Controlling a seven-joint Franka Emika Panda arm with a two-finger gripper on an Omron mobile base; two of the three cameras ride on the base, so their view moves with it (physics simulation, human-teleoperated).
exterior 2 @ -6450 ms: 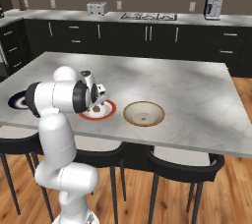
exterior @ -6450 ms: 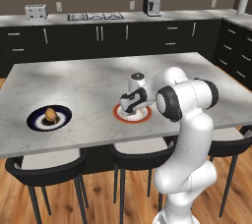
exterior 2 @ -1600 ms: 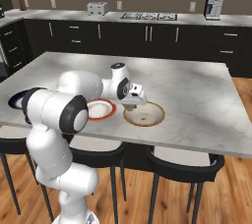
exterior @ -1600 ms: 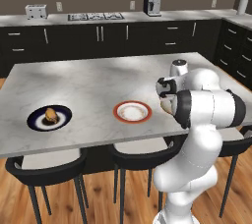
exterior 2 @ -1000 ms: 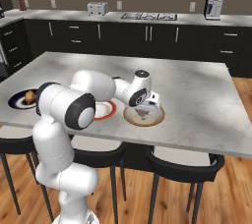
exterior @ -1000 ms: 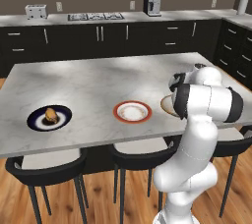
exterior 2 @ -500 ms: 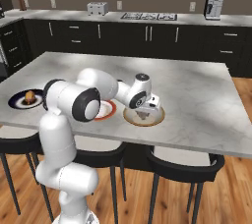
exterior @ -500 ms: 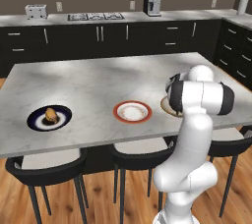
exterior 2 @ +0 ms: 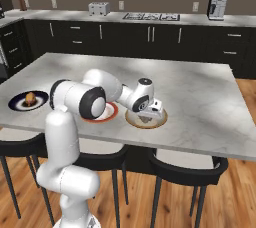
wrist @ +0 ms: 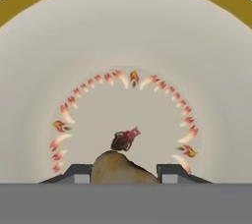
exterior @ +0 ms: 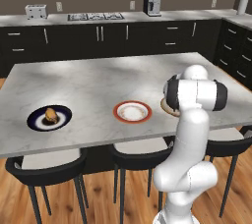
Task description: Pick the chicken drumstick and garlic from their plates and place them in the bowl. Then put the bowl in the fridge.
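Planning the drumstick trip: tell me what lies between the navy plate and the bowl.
The red-rimmed white plate, in the left base view, between navy plate and bowl.

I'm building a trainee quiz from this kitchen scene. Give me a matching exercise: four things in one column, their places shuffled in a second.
1. chicken drumstick
2. garlic
3. bowl
4. red-rimmed plate

A. between the navy plate and the bowl
B. held in the claw
C. on the navy plate
D. directly under the claw

Pairs: 1-C; 2-B; 3-D; 4-A
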